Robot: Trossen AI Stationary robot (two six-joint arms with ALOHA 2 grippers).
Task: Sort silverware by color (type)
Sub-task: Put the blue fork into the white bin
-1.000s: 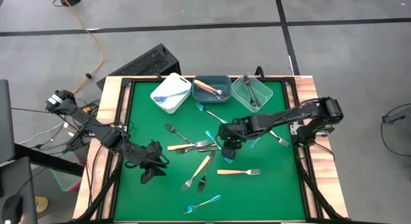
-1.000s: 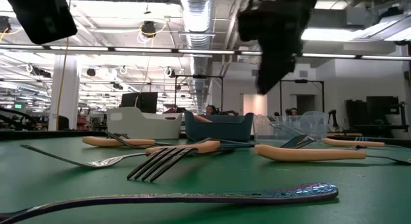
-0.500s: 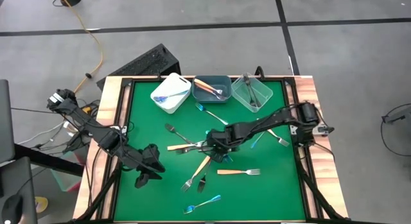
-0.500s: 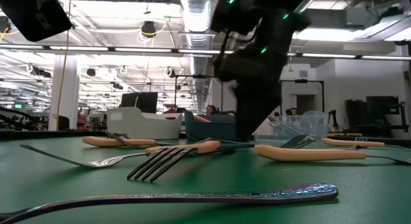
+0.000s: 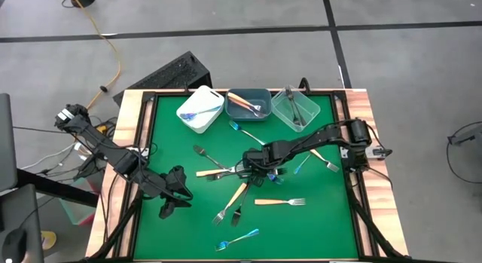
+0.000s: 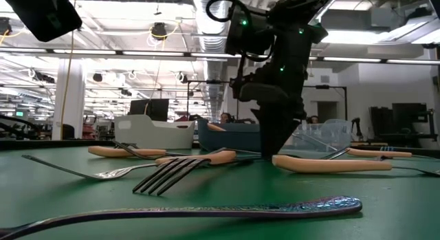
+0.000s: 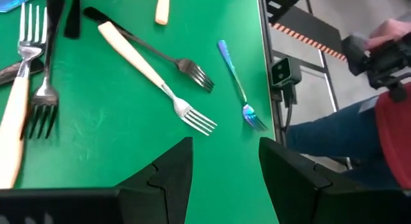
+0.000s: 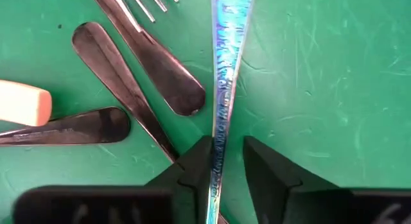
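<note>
Forks with blue, orange and black handles lie scattered on the green mat (image 5: 173,142). My right gripper (image 5: 254,165) is low over the middle pile, pointing down. In the right wrist view (image 8: 221,166) its fingers stand narrowly apart on either side of a shiny blue handle (image 8: 223,89) lying flat on the mat. Black handles (image 8: 154,63) and an orange handle end (image 8: 22,103) lie close beside it. My left gripper (image 5: 172,203) hovers open over the near left of the mat (image 7: 225,179), nothing between its fingers. My right gripper comes from above, pointing down, its two fingers (image 8: 196,163) lying across the blue handle (image 8: 218,137), one on each side. The handle lies flat on the mat. Whether the fingers touch it I cannot tell.
Along the far edge stand a white bin (image 5: 201,108) holding a blue utensil, a grey-blue bin (image 5: 248,103) holding an orange-handled one, and a clear bin (image 5: 295,108) holding dark ones. Loose forks lie near: an orange one (image 5: 279,202) and a blue one (image 5: 238,239).
My right gripper has come down and toward the table's left, from above the mat's middle right into the pile of forks, until its fingers stand at the mat. The blue fork under the gripper has shifted a little; the other forks have largely kept their places.
</note>
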